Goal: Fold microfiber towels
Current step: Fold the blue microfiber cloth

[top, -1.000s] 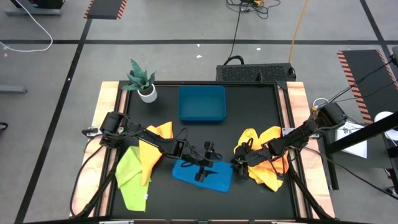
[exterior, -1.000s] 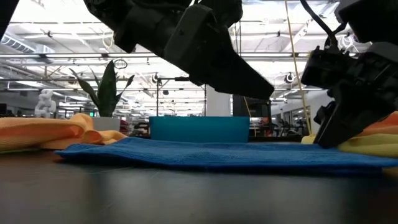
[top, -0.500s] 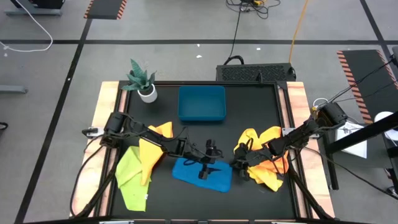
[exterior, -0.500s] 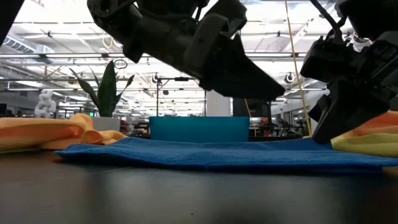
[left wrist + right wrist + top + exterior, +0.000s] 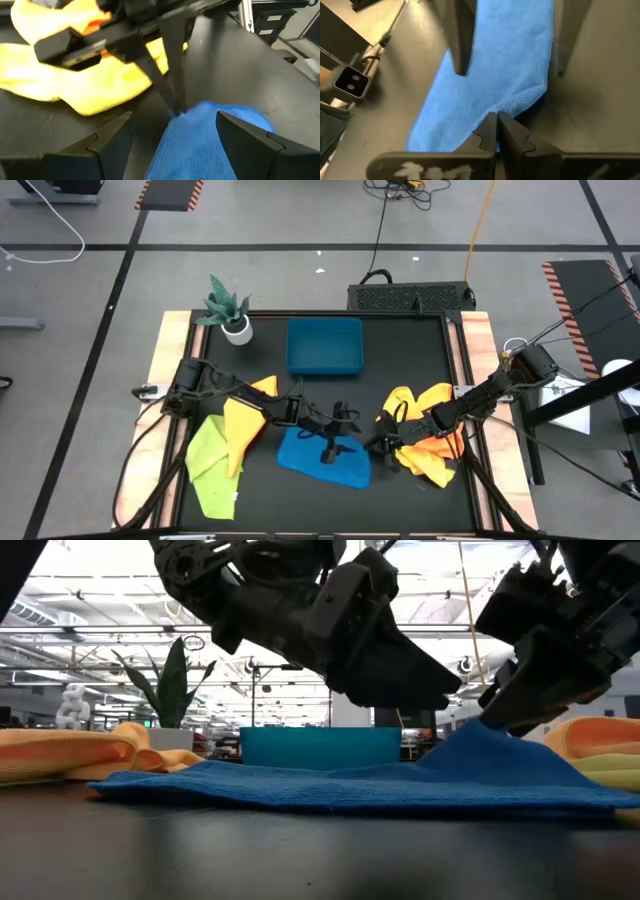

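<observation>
Blue towel (image 5: pixel 324 461) flat at the bench's near middle, right pincer (image 5: pixel 372 446) pinched shut on its right edge — already tented up. Left pincer (image 5: pixel 333 432) hovering wide open above, gripping nothing. Fold just starting; next probably dragging that edge across. Yellow-orange towels (image 5: pixel 425 442) piled on either side.

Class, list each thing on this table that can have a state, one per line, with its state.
Blue towel: spread flat, one edge pinched and lifted.
Right gripper: shut on the blue towel's edge.
Left gripper: open, above the blue towel.
Yellow and orange towels: crumpled heap.
Lime green towel: lying loose, unfolded.
Blue tray: empty.
</observation>
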